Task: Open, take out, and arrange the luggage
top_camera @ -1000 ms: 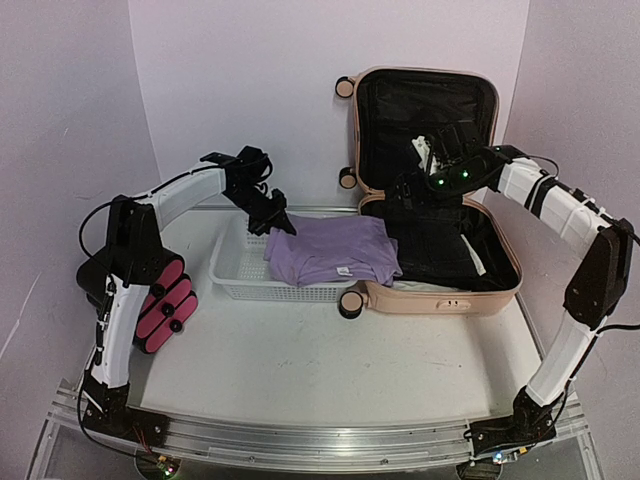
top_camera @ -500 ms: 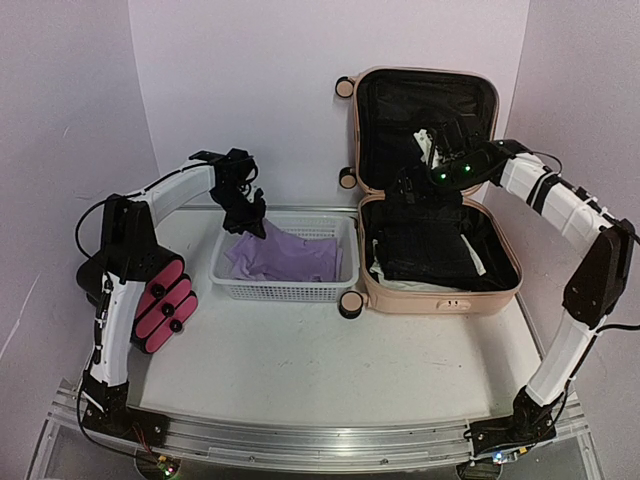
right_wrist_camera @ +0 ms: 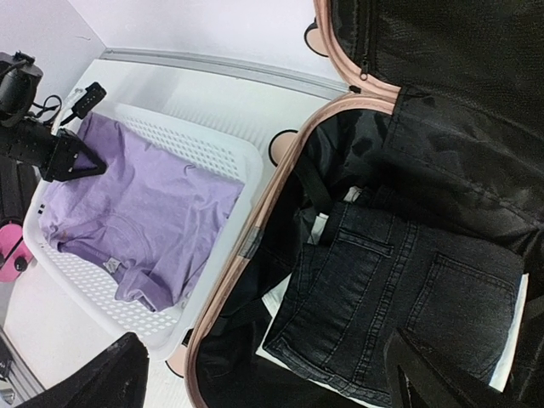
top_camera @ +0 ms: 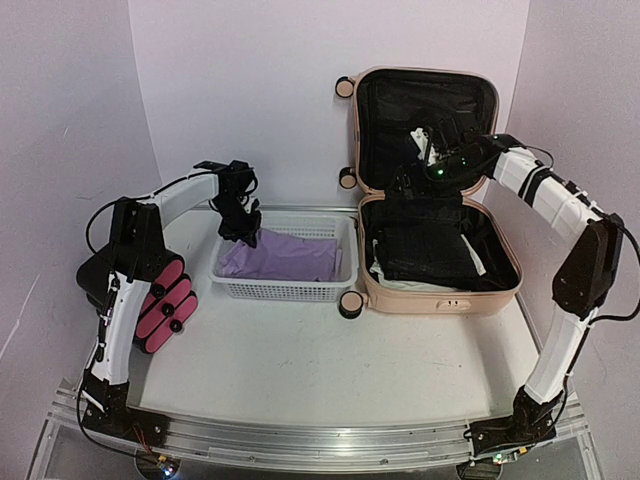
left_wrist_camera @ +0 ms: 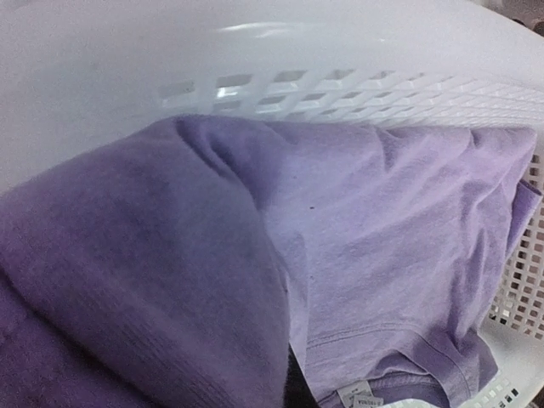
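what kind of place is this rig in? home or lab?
Most likely a lab test cell, not a home: blank pale walls box in a white table, the arms bolt to an aluminium rail, and the luggage and basket with a purple shirt look like staged props.

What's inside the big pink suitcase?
Folded dark denim jeans lie in the beige-pink hard-shell suitcase, on something white with only its edges showing. Whatever is underneath is covered.
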Available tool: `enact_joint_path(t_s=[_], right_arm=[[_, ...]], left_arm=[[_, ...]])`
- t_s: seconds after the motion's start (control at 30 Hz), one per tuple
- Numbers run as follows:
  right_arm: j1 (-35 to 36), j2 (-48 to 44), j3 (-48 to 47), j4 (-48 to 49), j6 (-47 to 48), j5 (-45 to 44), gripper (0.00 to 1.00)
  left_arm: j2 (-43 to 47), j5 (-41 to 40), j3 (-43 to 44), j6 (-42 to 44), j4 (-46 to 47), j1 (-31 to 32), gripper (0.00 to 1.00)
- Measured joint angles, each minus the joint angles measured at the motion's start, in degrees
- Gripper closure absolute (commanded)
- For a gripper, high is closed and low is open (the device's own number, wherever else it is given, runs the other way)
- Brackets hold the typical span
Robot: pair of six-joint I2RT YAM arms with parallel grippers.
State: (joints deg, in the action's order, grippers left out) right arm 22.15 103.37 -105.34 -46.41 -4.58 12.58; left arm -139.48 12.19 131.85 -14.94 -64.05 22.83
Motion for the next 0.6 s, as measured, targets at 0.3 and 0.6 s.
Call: enact_joint_path(t_s=[0.3, 0.6], right_arm=[[3.13, 9.99, -11.28, -6.16, 0.59, 4.0, 0.02], [14.84, 21.59, -20.44, -9.55, -0.22, 6.54, 0.1]], left_arm=[[3.1, -15.3, -4.26, -1.95, -1.4, 0.92, 0.45], [9.92, -22.32, -3.54, -4.63, -7.93, 2.36, 0.41]])
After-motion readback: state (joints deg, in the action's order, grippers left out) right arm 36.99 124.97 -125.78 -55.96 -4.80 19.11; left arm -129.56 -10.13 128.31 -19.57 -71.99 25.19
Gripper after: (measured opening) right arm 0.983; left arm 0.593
